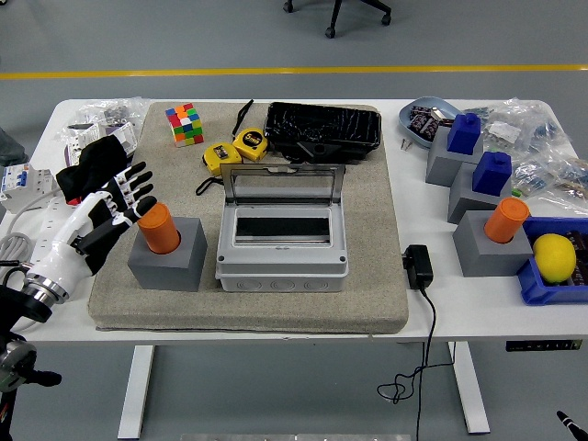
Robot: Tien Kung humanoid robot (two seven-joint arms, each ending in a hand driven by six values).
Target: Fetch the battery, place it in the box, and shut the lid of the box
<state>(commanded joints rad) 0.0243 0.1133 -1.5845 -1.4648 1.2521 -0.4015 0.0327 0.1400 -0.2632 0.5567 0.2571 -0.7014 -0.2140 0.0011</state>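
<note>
An orange cylindrical battery point(160, 230) stands upright in a grey holder block point(168, 265) on the left side of the beige mat point(381, 303). My left hand point(121, 197), white with black joints, hovers just left of the battery's top with fingers spread; the fingertips point(145, 204) are close to it and hold nothing. The grey box point(282, 266) sits mid-mat, its clear lid point(283, 186) raised upright at the back and its inside bare. Only a black tip of my right arm point(568, 423) shows at the lower right corner.
A second orange battery point(506, 220) stands in a grey block at the right, near two blue-topped blocks point(491, 173) and a lemon point(554, 257) in a blue bin. Behind the box lie a black tray point(322, 130), tape measures point(234, 150) and a Rubik's cube point(185, 124). A black adapter point(418, 266) lies right of the mat.
</note>
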